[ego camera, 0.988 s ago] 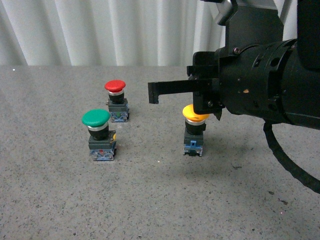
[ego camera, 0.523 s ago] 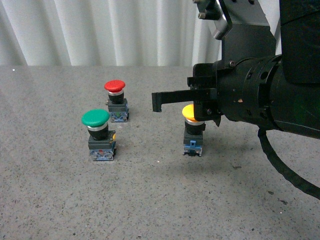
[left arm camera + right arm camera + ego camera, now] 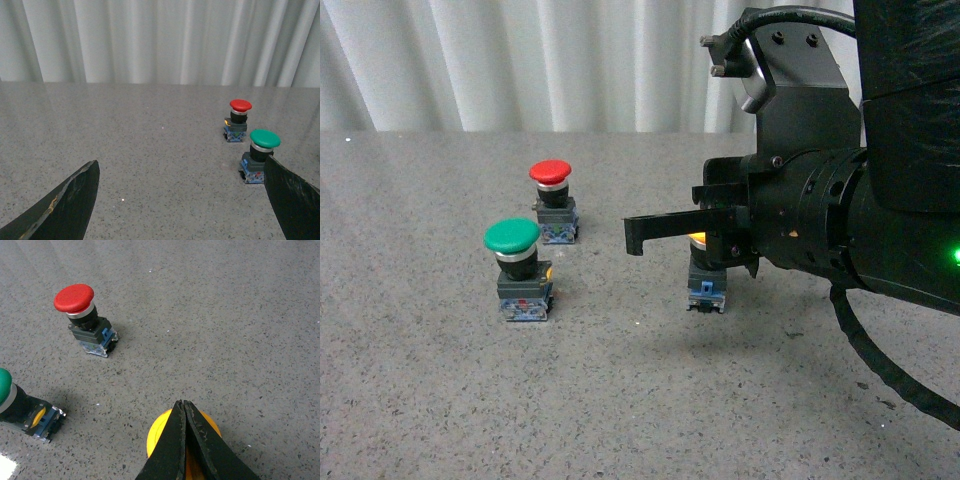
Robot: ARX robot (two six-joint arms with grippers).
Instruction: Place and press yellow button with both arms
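The yellow button [image 3: 706, 276] stands on the grey table, right of centre. Only a sliver of its yellow cap shows under my right gripper [image 3: 636, 236]. That gripper is shut, and its flat black fingers lie level across the top of the cap, with the tips reaching past it to the left. In the right wrist view the closed fingertips [image 3: 181, 405] sit over the yellow cap [image 3: 159, 434]. My left gripper [image 3: 182, 161] is open and empty above bare table. Its arm does not show in the front view.
The green button [image 3: 512, 237] and the red button [image 3: 550, 172] stand to the left of the yellow one. Both also show in the left wrist view: green [image 3: 264, 138] beside one finger, red [image 3: 240, 105] further off. White curtains hang behind the table.
My right gripper has come down onto the yellow button. The cap, plainly visible before, is now mostly hidden under the fingers. The other buttons have not moved.
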